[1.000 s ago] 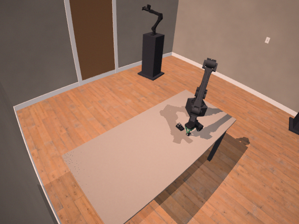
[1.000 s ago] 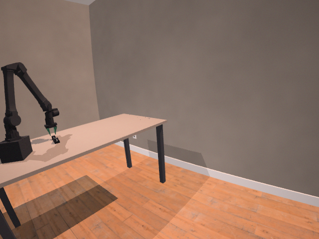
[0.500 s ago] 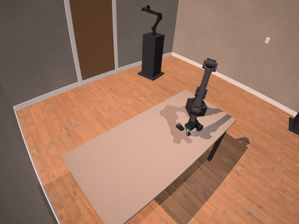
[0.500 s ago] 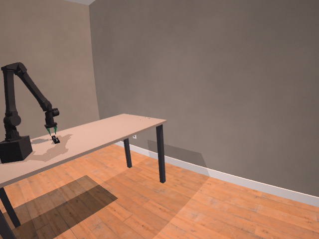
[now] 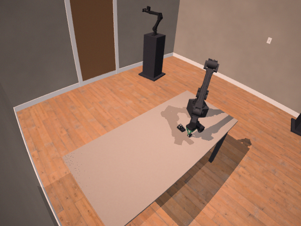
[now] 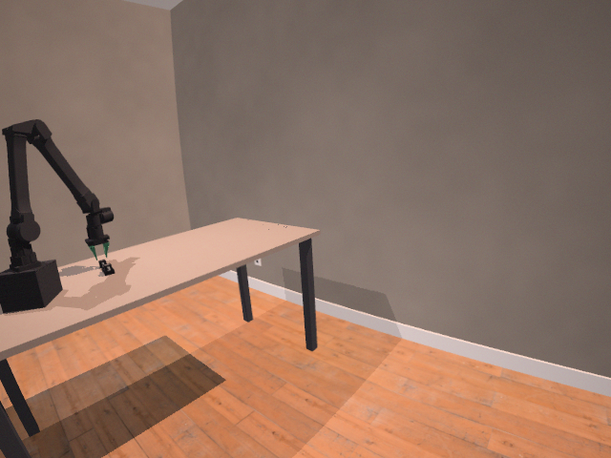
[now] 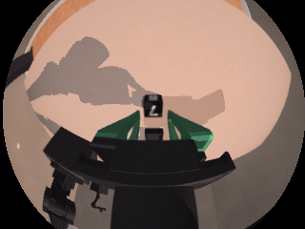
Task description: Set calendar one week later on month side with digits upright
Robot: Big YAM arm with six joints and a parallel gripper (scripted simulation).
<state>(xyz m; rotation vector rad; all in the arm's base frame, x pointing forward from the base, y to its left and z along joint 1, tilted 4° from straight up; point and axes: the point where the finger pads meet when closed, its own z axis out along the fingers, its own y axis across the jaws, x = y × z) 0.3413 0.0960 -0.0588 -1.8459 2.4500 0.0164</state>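
tray (image 5: 182,129) (image 6: 110,272) of the calendar sits on the surface (image 5: 136,150) (image 6: 187,251) (image 7: 191,48), near the box-shaped base (image 5: 190,107) (image 6: 49,301) of the arm (image 5: 205,84) (image 6: 61,165). one cube (image 5: 180,125) is on the tray, dark with pale patches. the other cube (image 5: 189,135) (image 6: 102,263) is just beside the tray, outside it, right below the fingers (image 5: 187,130) (image 6: 106,248). so both cubes are not side by side in the tray.

fingers are part spread, green, pointing down, pinching nothing. exterior shows the tips apart, above the cube beside the tray. wrist shows a dark block (image 7: 152,106) with a pale mark like a 7, room on either side toward the tips, and a second dark piece (image 7: 153,134) lower, partly cut off by the gripper body. can't tell which of these is the tray or which cube. date not readable, month name too small to make out.

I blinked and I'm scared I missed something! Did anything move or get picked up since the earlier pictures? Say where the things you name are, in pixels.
Nothing I can see moved, and nothing was grabbed or let go. The open claw (image 5: 189,133) (image 6: 101,258) (image 7: 153,114) and the black tray (image 5: 182,130) (image 6: 110,273) look the same.
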